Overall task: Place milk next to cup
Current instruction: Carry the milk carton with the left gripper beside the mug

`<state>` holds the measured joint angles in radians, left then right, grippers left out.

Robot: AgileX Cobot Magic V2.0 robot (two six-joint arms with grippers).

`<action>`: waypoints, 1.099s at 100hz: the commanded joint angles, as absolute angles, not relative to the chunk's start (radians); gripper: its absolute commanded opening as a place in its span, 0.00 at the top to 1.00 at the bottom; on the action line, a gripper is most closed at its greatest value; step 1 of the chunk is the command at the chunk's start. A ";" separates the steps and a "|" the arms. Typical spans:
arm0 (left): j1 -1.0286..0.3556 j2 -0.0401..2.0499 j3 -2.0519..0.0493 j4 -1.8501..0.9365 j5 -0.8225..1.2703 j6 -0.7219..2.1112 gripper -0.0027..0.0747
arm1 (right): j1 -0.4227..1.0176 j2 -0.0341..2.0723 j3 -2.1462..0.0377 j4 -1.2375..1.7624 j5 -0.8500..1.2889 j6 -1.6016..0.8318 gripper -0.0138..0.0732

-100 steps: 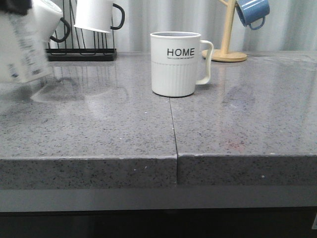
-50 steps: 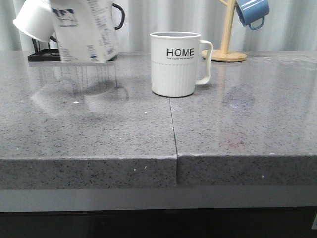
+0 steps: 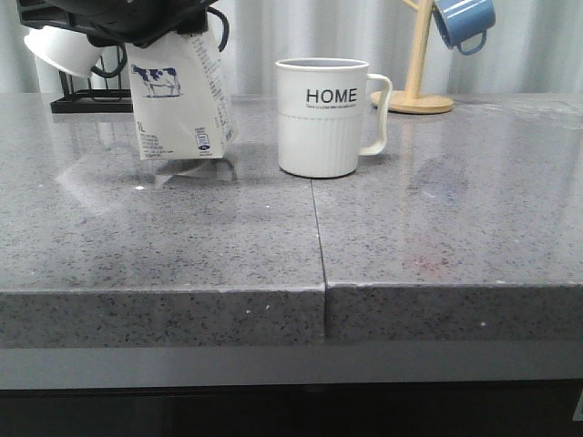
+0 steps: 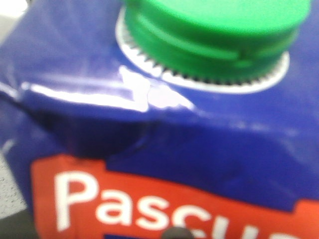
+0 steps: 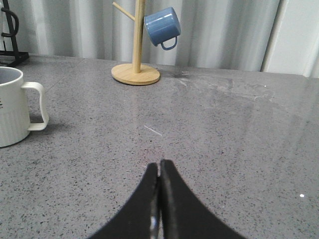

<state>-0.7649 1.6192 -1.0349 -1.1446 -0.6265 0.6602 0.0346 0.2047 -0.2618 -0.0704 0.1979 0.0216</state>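
The milk (image 3: 178, 105), a white carton with a cow picture, hangs slightly tilted in my left gripper (image 3: 137, 18), which is shut on its top. Its base is at or just above the counter, left of the cup with a gap of about half a carton's width. In the left wrist view the carton's dark blue top (image 4: 199, 134) with a green cap (image 4: 214, 30) fills the frame and hides the fingers. The cup (image 3: 323, 118), a white ribbed "HOME" mug, stands mid-counter with its handle to the right; it also shows in the right wrist view (image 5: 12, 107). My right gripper (image 5: 159, 167) is shut and empty, high over the counter right of the cup.
A black rack (image 3: 82, 102) with white black-handled mugs (image 3: 59, 50) stands behind the milk. A wooden mug tree (image 3: 417, 91) with a blue mug (image 3: 465, 20) is at the back right. A seam (image 3: 319, 237) runs down the grey counter to its front edge.
My left gripper has carried the milk from the far left rightward toward the cup and lowered it to the counter, turning it more upright. The cup has not moved.
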 commanded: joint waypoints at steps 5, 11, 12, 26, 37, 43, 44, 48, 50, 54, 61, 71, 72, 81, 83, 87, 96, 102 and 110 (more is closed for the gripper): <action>-0.790 1.558 -1.103 -1.054 -0.822 0.663 0.72 | 0.032 0.213 -0.289 -0.078 0.123 0.020 0.98; -0.801 1.558 -1.103 -1.054 -0.828 0.663 0.72 | 0.032 0.213 -0.289 -0.078 0.123 0.020 0.98; -0.801 1.558 -1.103 -1.054 -0.828 0.663 0.72 | 0.032 0.213 -0.289 -0.078 0.123 0.020 0.98; -0.808 1.562 -1.103 -1.057 -0.832 0.663 0.72 | 0.032 0.213 -0.289 -0.078 0.123 0.020 0.98; -0.808 1.573 -1.103 -1.069 -0.830 0.663 0.72 | 0.032 0.213 -0.289 -0.078 0.123 0.020 0.98; -0.809 1.579 -1.103 -1.072 -0.830 0.663 0.72 | 0.032 0.213 -0.289 -0.078 0.123 0.020 0.98; -0.811 1.579 -1.103 -1.072 -0.830 0.663 0.72 | 0.032 0.213 -0.289 -0.078 0.123 0.020 0.98; -0.813 1.579 -1.103 -1.072 -0.830 0.663 0.72 | 0.032 0.213 -0.289 -0.078 0.123 0.020 0.98; -0.817 1.582 -1.105 -1.072 -0.830 0.663 0.72 | 0.032 0.213 -0.289 -0.078 0.123 0.020 0.98; -0.820 1.586 -1.107 -1.072 -0.832 0.663 0.72 | 0.032 0.213 -0.289 -0.078 0.123 0.020 0.98; -0.821 1.594 -1.114 -1.072 -0.828 0.664 0.72 | 0.032 0.213 -0.289 -0.078 0.123 0.020 0.98; -0.826 1.609 -1.122 -1.072 -0.825 0.664 0.72 | 0.032 0.213 -0.289 -0.078 0.123 0.020 0.98; -0.826 1.611 -1.122 -1.072 -0.823 0.664 0.72 | 0.032 0.213 -0.289 -0.078 0.123 0.020 0.98; -0.829 1.617 -1.122 -1.079 -0.823 0.665 0.72 | 0.032 0.213 -0.289 -0.078 0.123 0.020 0.98; -0.829 1.617 -1.122 -1.079 -0.823 0.665 0.72 | 0.032 0.213 -0.289 -0.078 0.123 0.020 0.98; -0.829 1.617 -1.122 -1.079 -0.821 0.666 0.72 | 0.032 0.213 -0.289 -0.078 0.123 0.020 0.98; -0.831 1.617 -1.122 -1.081 -0.819 0.668 0.71 | 0.032 0.213 -0.289 -0.078 0.123 0.020 0.98; -0.831 1.617 -1.122 -1.084 -0.817 0.668 0.68 | 0.032 0.213 -0.289 -0.078 0.123 0.020 0.98; -0.831 1.617 -1.122 -1.084 -0.795 0.669 0.59 | 0.032 0.213 -0.289 -0.078 0.123 0.020 0.98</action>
<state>-0.8208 1.6802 -1.0663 -1.1836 -0.6710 0.6649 0.0346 0.2047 -0.2618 -0.0704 0.1979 0.0216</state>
